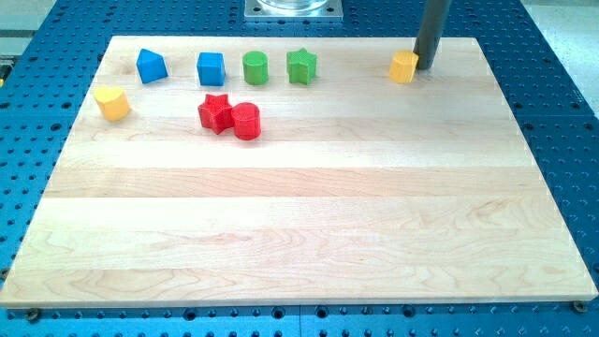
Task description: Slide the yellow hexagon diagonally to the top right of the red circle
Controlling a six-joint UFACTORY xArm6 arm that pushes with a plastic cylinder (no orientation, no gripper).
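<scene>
The yellow hexagon (403,67) sits near the view's top right of the wooden board. My tip (426,65) stands just to its right, touching or almost touching it. The red circle (246,121) lies left of the middle in the upper part of the board, far to the left of and lower than the hexagon. A red star (215,113) touches the red circle's left side.
Along the top run a blue block with a slanted top (151,65), a blue cube (211,68), a green cylinder (255,67) and a green star (300,65). A second yellow block (112,102) lies at the left edge. The board (299,225) rests on a blue perforated table.
</scene>
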